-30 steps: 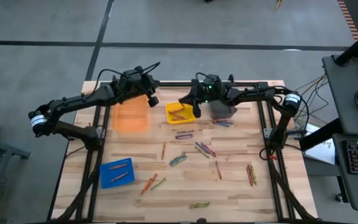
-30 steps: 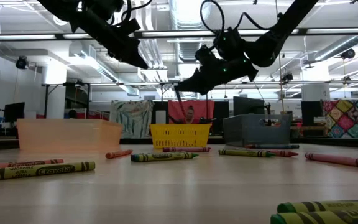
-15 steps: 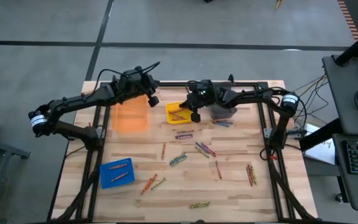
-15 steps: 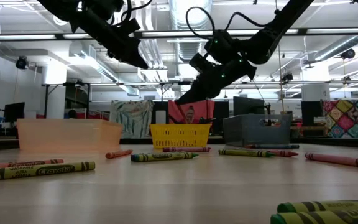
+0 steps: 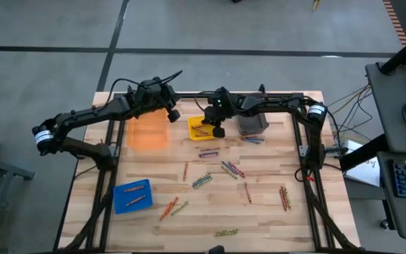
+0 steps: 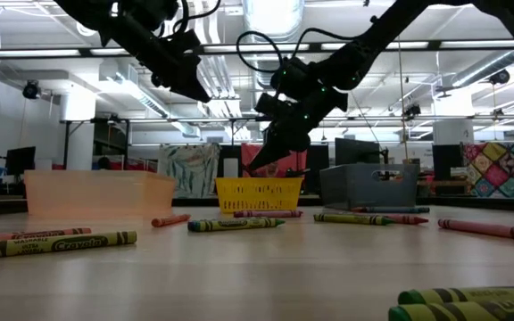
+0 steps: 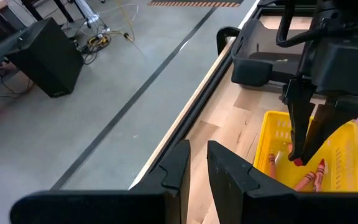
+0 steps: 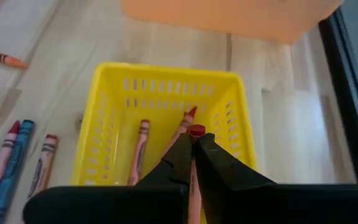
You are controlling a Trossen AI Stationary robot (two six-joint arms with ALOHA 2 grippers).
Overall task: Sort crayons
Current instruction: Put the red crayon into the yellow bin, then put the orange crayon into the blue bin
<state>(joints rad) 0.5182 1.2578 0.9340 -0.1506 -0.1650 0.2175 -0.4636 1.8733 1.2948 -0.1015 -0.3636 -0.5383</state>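
My right gripper point(image 8: 191, 138) is shut on a red crayon point(image 8: 196, 130) and hangs over the yellow bin point(image 5: 204, 128), fingers slanting down into its opening. Several red-orange crayons point(image 8: 138, 149) lie on that bin's floor. Loose crayons point(image 5: 231, 169) lie flat and scattered on the wooden table. My left gripper point(image 7: 199, 162) hovers above the orange bin point(image 5: 149, 130); its fingers stand a narrow gap apart with nothing between them. My right gripper pinches the red crayon between its two fingertips. The crayon lies along the fingers, and only its red end point(image 7: 298, 162) pokes out past the tips. The fingers slant down from the table's right side. The crayon hangs clear above the yellow bin's floor.
A grey bin point(image 5: 252, 125) stands just right of the yellow one. A blue bin point(image 5: 132, 195) with crayons sits near the front left. More crayons lie close to the low camera point(image 6: 56, 242). Black frame rails point(image 5: 111, 162) run along the table's sides.
My right gripper has sunk a little over the yellow bin. Its fingers have tipped further downward, and they stay shut on the red crayon.
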